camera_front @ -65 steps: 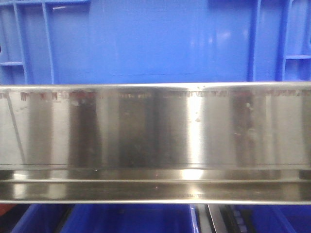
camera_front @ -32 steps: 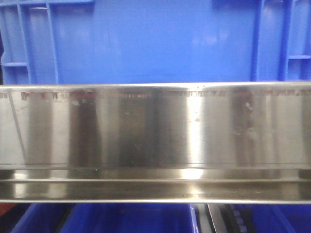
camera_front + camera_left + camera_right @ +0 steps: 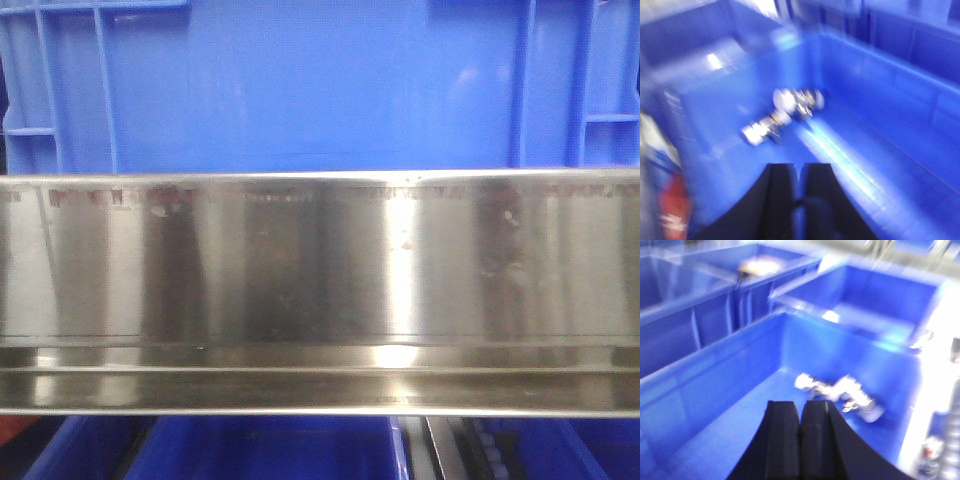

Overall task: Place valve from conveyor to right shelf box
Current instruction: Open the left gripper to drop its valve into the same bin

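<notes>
Shelving fills the front view: a brushed stainless-steel shelf rail (image 3: 320, 290) runs straight across, with the ribbed wall of a blue plastic crate (image 3: 300, 85) standing on it above and the rims of more blue bins (image 3: 230, 450) showing below. Neither arm appears in that view. From the left wrist camera, which is quite blurred, the left gripper (image 3: 799, 172) hangs over the inside of a blue box (image 3: 890, 100); its two dark fingers (image 3: 777, 182) stand close with only a thin slit of blue between them, and nothing sits in that slit. On the box floor ahead of the fingertips lie metal valves (image 3: 785, 112), a shiny cluster of fittings lying on their sides, apart from the gripper. At the left edge of that view there is a red and white shape (image 3: 667, 200) too smeared to name. The right wrist camera shows the right gripper (image 3: 800, 415) above another blue box (image 3: 715, 370), its fingers (image 3: 782, 422) pressed together and holding nothing. Silvery valves (image 3: 840, 395) rest on that box's floor near the far right corner, clear of the fingertips. Further blue bins (image 3: 875, 295) stand behind it in rows.
</notes>
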Motion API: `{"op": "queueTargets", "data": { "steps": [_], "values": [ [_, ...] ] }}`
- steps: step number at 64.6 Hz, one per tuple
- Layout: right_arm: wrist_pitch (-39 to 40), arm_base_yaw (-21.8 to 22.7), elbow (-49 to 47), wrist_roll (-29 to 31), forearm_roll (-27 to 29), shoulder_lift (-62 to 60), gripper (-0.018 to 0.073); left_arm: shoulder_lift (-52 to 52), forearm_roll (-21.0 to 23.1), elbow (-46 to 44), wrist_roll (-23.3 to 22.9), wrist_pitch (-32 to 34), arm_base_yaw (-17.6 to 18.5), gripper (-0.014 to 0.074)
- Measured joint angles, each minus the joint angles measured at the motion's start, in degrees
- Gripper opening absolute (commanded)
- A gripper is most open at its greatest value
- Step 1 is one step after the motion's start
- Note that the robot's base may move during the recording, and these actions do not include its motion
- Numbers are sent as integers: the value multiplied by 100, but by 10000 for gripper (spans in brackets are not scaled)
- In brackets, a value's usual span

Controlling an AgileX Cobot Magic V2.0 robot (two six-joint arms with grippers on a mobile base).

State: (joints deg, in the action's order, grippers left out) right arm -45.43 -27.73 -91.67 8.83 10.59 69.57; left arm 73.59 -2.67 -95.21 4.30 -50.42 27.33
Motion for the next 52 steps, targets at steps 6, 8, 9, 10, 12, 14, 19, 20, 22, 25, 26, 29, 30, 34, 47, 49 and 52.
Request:
{"op": "queueTargets", "data": {
  "steps": [6, 8, 9, 10, 12, 14, 19, 20, 22, 25, 26, 29, 30, 34, 47, 49, 52],
  "values": [
    [178, 22, 543, 10, -130, -470, -158, -313, -317, 71, -244, -44, 0, -111],
    [291, 22, 783, 10, -148, -650, -158, -443, -477, 163, -374, -44, 0, -111],
    [342, 22, 884, 10, -148, -765, -158, -522, -544, 238, -430, -32, 0, -111],
    [389, 22, 1042, 10, -163, -840, -158, -578, -636, 296, -511, -31, 0, -111],
    [523, 22, 1311, 10, -163, -1038, -158, -696, -748, 468, -639, 12, 0, -111],
    [647, 22, 1531, 10, -163, -1209, -158, -860, -859, 677, -757, 78, 0, -111],
    [1015, 22, 2200, 10, -163, -1745, -158, -1320, -1005, 1288, -947, 380, 0, -111],
    [1084, 22, 2308, 10, -163, -1836, -158, -1449, -1016, 1401, -973, 450, 0, -111],
    [1231, 22, 2521, 10, -163, -2061, -160, -1628, -1029, 1635, -1029, 594, 0, -111],
    [1407, 22, 2933, 10, -174, -2373, -162, -1913, -1029, 2057, -1107, 872, 0, -111],
    [1453, 22, 3032, 10, -174, -2460, -162, -2062, -1029, 2179, -1141, 998, 0, -111],
    [1565, 22, 3318, 10, -174, -2713, -162, -2409, -1029, 2609, -1190, 1251, 0, -111],
    [1611, 22, 3456, 10, -174, -2837, -162, -2511, -1029, 2731, -1210, 1334, 0, -111],
    [1685, 22, 3831, 10, -174, -3205, -162, -2963, -1029, 3265, -1253, 1634, 0, -111],
    [1790, 22, 4882, 10, -174, -4161, -162, -4291, -1029, 4627, -1312, 1999, 0, -111],
    [1838, 22, 5030, 10, -174, -4316, -162, -4503, -1029, 4824, -1312, 2010, 0, -111],
    [1910, 22, 5329, 10, -174, -4531, -162, -4746, -1018, 5050, -1312, 2023, 0, -111]
  ]
}}
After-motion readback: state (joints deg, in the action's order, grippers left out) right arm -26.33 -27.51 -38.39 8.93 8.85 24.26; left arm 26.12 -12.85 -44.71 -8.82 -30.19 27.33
